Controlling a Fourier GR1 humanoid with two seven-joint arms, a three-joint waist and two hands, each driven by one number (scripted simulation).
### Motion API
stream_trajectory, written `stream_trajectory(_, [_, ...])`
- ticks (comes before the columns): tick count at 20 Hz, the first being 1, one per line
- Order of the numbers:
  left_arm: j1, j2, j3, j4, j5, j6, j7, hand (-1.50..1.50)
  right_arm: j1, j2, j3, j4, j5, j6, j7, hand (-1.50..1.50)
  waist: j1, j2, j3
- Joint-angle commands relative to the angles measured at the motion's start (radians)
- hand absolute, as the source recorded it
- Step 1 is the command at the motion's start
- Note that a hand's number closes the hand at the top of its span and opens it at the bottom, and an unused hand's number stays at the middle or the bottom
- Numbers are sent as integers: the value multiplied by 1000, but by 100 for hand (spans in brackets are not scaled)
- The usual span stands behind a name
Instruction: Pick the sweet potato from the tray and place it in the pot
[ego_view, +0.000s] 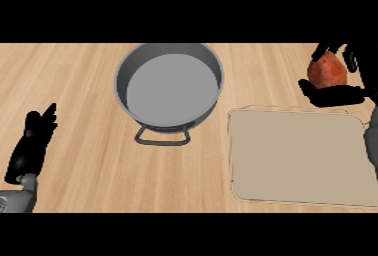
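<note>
Broadly, a wooden counter (74, 80) fills the head view, its pale planks running from near to far. On it, at the lower right, lies the beige tray (295, 160), a flat rectangle with rounded corners and nothing resting on its surface. Up and to the left of the tray stands the grey pot (121, 82), round and open. Its inside is bare, and a dark loop handle (162, 137) sticks out toward the view's lower edge. The pot's rim sits just beside the tray's upper left corner.

At the far left, the left hand (33, 145) rests near the edge, fingers straight and pointing up, close together and touching nothing, well apart from the pot.

At the upper right, beyond the tray's far edge, the right hand (336, 95) is curled round the sweet potato (327, 72). The palm is to its right, with the thumb on the near side and the fingers at the far side. The sweet potato is reddish-orange and stands roughly upright in that grasp. It is off the tray and to the right of the pot, not inside it.
</note>
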Motion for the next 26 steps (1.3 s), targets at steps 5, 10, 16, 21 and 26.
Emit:
stream_trajectory(5, [-3,15,49,3,14,-43,-5,0,-189,36,-11,-150,-76,86,121,150,1,2,-1])
stream_trajectory(10, [-42,-15,24,47,-21,-36,-13,0,-417,123,90,-1,-53,161,275,150,11,5,-2])
stream_trajectory(16, [-17,-51,1,-23,-47,-16,29,0,-594,232,115,177,-30,170,389,150,19,5,-2])
stream_trajectory(21, [-29,-16,47,25,-23,-68,-4,0,-679,319,137,388,9,108,360,150,21,9,-2])
stream_trajectory(26, [7,-34,38,-25,-28,-70,6,0,-663,353,143,566,17,94,294,150,22,8,-1])
